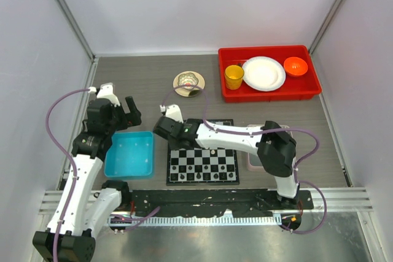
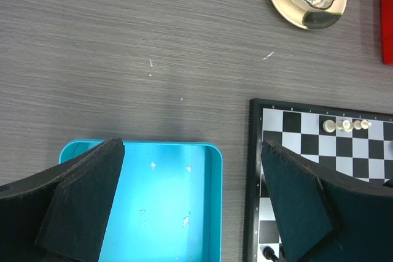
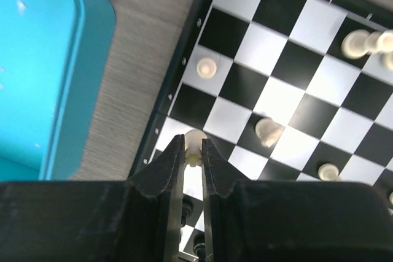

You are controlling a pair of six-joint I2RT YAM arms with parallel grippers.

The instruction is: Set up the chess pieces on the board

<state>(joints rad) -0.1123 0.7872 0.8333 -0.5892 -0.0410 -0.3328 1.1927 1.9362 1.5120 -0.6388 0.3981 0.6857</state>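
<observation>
R gripper (image 3: pixel 193 151) is nearly closed, fingers (image 3: pixel 169 170) pinching a small cream piece (image 3: pixel 195 139) by its sides; can't tell if its base touches the board (image 3: pixel 264 47). The held piece is by the board's L edge, approx 7 o'clock in the R wrist view. From it: a loose piece (image 3: pixel 207 67) at 12 o'clock near the same edge, a blurred piece (image 3: pixel 268 130) at 3 o'clock, a tight row of pieces (image 3: pixel 359 44) at 2 o'clock by the frame edge, and a low piece (image 3: pixel 328 172) at 4 o'clock. Blue bin (image 3: pixel 37 59) lies off the board at 9-10 o'clock, w/ a strip of table (image 3: pixel 147 59) between. L gripper (image 2: pixel 191 151) is spread wide, holding nothing, above the bin, board at its 3 o'clock. Top view: patterned saucer (image 1: pixel 188 83) at 12 o'clock of the board, red tray (image 1: pixel 270 95) at 1 o'clock w/ yellow cup (image 1: pixel 234 77), white plate (image 1: pixel 264 73), orange bowl (image 1: pixel 295 65).
</observation>
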